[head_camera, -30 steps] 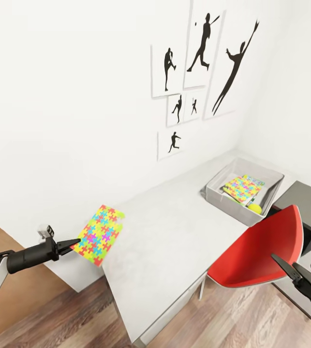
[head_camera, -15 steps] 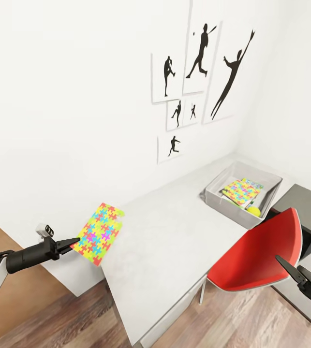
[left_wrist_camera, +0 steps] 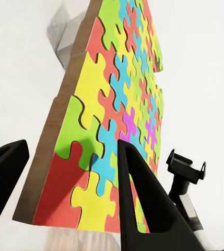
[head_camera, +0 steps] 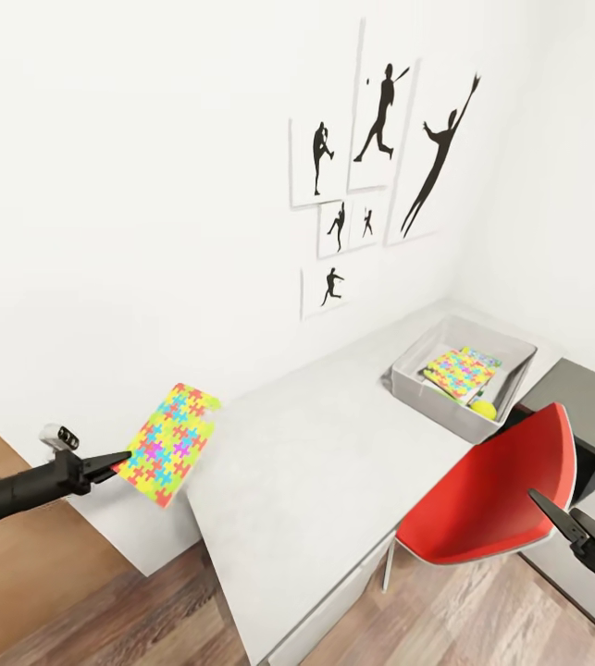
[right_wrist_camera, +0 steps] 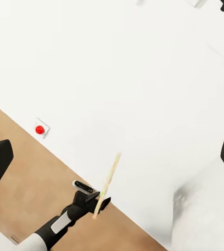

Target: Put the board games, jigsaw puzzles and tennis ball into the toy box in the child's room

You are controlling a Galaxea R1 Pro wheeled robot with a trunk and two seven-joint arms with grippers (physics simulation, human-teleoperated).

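One thin multicoloured jigsaw puzzle slab [head_camera: 167, 442] stays clamped in my left end effector [head_camera: 123, 455], now farther from the pale grey desk [head_camera: 334, 444]; my right end effector [head_camera: 570, 527] spreads wide.

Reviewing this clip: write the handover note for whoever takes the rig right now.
Left end effector: shut on a jigsaw puzzle, held in the air off the near end of the table.
Right end effector: open, empty, by the red chair.
Toy box at the far end holds the other puzzle, a tennis ball and something flat beneath.
Left: carry the held puzzle to the box; check board games.
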